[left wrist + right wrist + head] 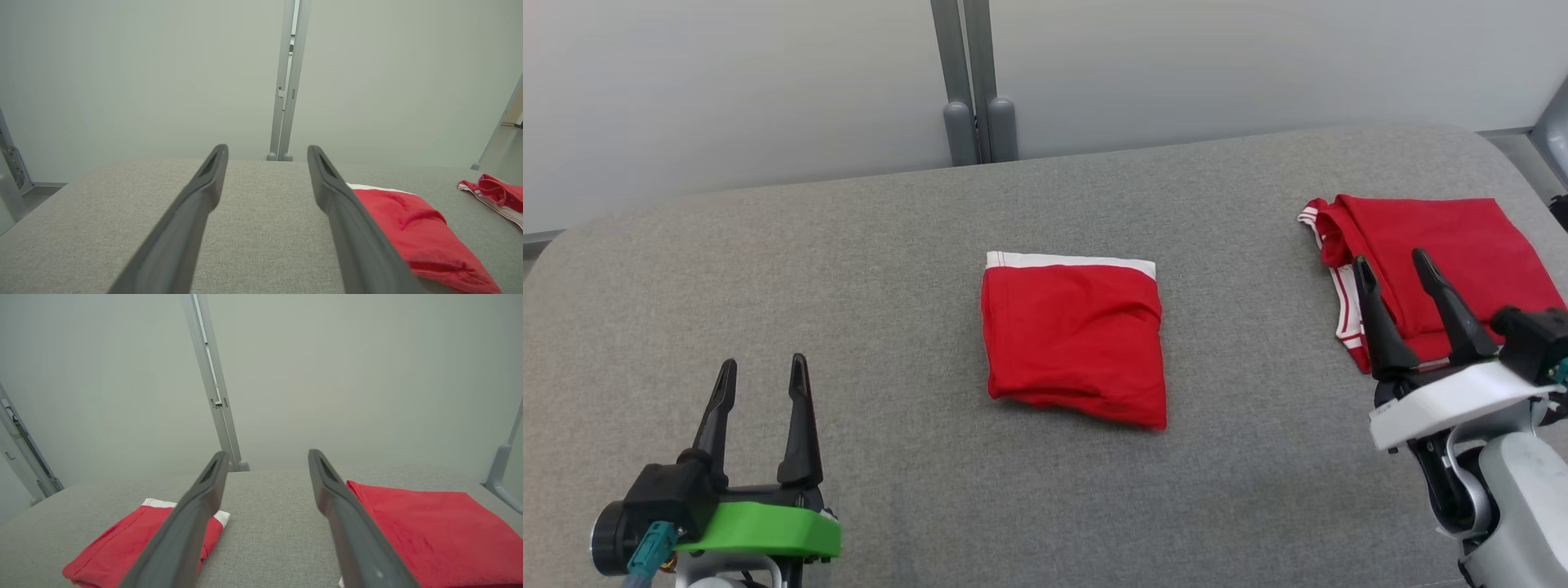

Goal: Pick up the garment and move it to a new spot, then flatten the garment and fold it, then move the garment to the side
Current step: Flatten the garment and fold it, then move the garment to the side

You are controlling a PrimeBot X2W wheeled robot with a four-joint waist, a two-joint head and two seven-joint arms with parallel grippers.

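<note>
In the head view the left gripper (763,363) sits at the lower left over the grey padded surface (849,269), with its fingers pointing up the frame, spread apart and empty. At the right edge the right gripper (1392,260) leans up and left, its fingers also parted and holding nothing, their tips over the lower left corner of a folded red garment (1462,237). A second red garment (1074,343), with a white band along its top edge, lies folded at the centre of the frame, well apart from both grippers.
</note>
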